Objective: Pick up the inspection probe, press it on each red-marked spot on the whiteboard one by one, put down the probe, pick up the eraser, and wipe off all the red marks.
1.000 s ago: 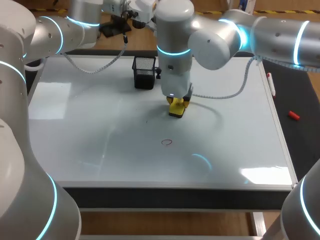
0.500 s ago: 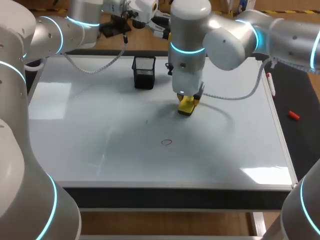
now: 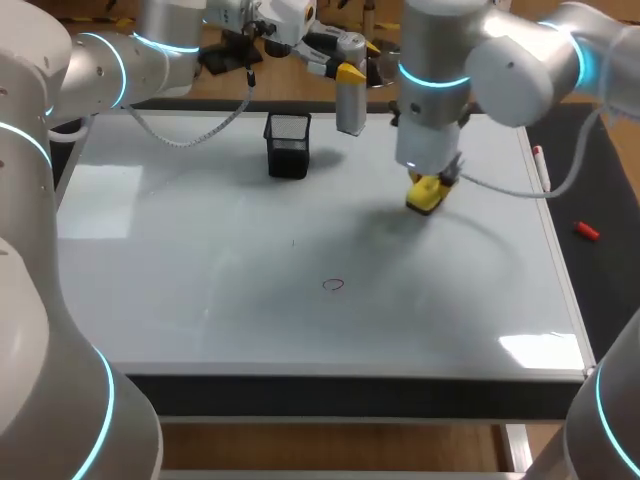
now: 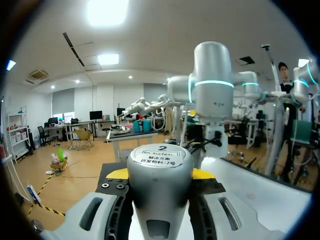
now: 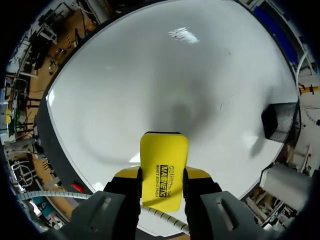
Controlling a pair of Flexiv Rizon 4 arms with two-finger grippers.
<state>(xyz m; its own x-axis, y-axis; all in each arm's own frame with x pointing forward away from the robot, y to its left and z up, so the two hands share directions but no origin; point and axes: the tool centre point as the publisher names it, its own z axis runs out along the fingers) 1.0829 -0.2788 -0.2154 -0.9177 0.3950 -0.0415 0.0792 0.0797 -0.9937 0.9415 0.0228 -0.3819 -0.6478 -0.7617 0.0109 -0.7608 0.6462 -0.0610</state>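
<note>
My right gripper (image 3: 427, 190) is shut on the yellow eraser (image 3: 424, 195) and hangs over the whiteboard (image 3: 200, 300) right of its middle, toward the back. In the right wrist view the eraser (image 5: 164, 165) stands out between the fingers of the right gripper (image 5: 161, 176), above the whiteboard (image 5: 150, 75). One small red ring mark (image 3: 333, 285) shows near the board's middle, well apart from the eraser. My left gripper (image 3: 347, 72) is raised at the board's back edge, shut on the grey cylindrical probe (image 3: 350, 90). The probe (image 4: 160, 170) fills the left gripper (image 4: 160, 176) in the left wrist view.
A black mesh holder (image 3: 288, 145) stands at the board's back, left of the probe; it also shows in the right wrist view as the mesh holder (image 5: 280, 120). A marker (image 3: 541, 165) and a red cap (image 3: 587, 231) lie on the dark mat right of the board.
My right arm has swung rightward and toward the back with the eraser, away from the board's middle. That uncovered the left gripper and the probe, which have not visibly moved.
</note>
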